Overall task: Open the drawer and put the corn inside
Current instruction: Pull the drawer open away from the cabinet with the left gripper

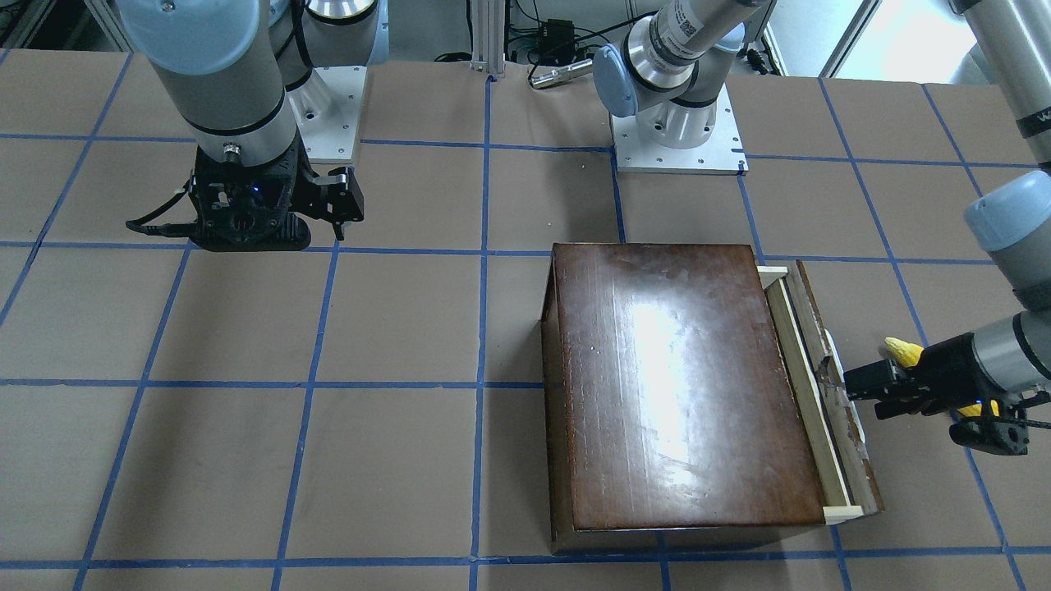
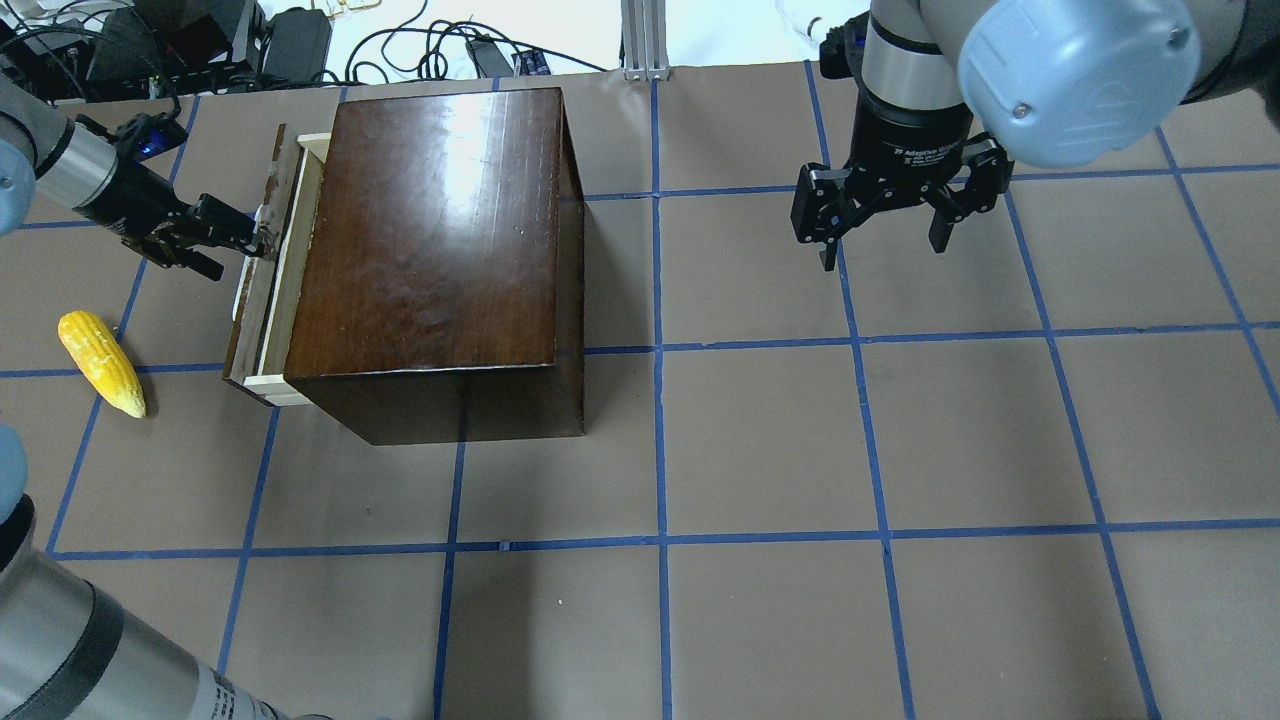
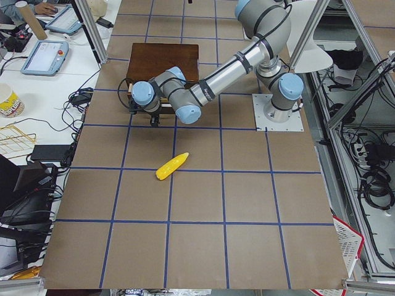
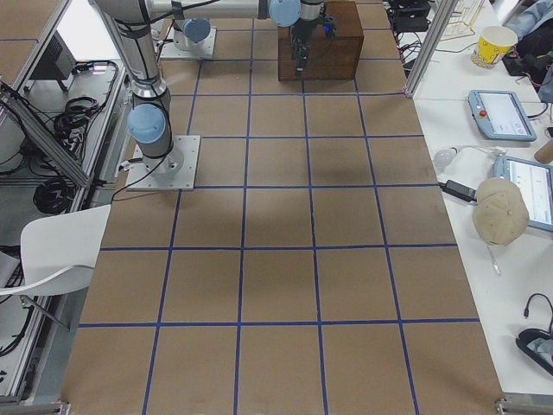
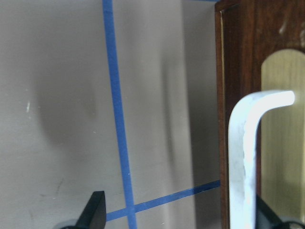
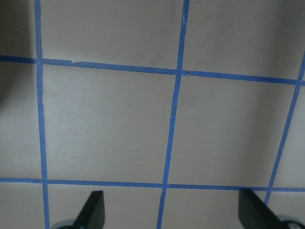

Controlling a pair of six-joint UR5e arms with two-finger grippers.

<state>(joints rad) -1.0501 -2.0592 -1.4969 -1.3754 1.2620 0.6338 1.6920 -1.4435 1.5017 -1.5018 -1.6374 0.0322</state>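
The dark-brown box (image 2: 440, 230) stands at the table's left. Its drawer (image 2: 268, 290) is pulled out a little and shows a strip of pale wood (image 1: 809, 386). My left gripper (image 2: 225, 240) is open at the drawer's front. In the left wrist view the white handle (image 5: 243, 157) is close beside one finger. The yellow corn (image 2: 100, 363) lies on the table left of the drawer, apart from the gripper. It also shows in the exterior left view (image 3: 172, 166). My right gripper (image 2: 880, 250) is open and empty above the table on the right.
The brown paper table (image 2: 760, 440) carries a blue tape grid. Cables and power gear (image 2: 300, 40) lie beyond the far edge behind the box. The arm bases (image 1: 677, 139) sit on white plates at the robot's side.
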